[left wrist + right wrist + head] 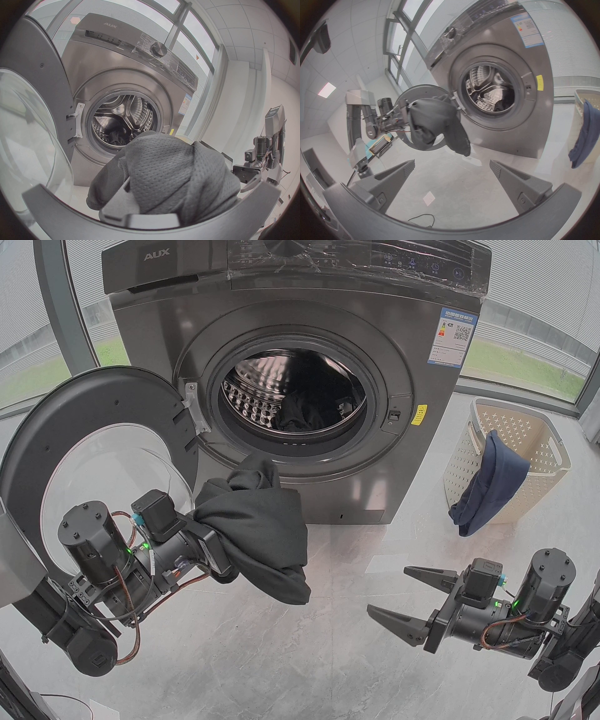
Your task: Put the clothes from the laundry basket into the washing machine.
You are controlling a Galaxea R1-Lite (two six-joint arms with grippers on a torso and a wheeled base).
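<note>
Left gripper (pixel 219 559): clenched on a bunched dark-grey mesh garment (pixel 262 527), held before the washing machine (pixel 350 321), beside its round open door (pixel 94 427). Right gripper (pixel 406 599): released, wedge fingers spread. Navy cloth (pixel 494 484): draped over the front rim of the perforated cream plastic laundry basket (pixel 537 440).

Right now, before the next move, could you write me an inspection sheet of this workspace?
Surface: grey floor, glossy.
Job's things: washing machine with its door open and dark clothes in the drum; laundry basket to its right, navy garment hanging over the rim.
Clutter: small white square on the floor.
Grippers: left gripper shut on a dark grey garment, held up before the machine; right gripper empty, jaws open, above the floor.
Cables: thin dark cable looped on the floor; wires on the left arm.
Surroundings: windows behind the machine.
</note>
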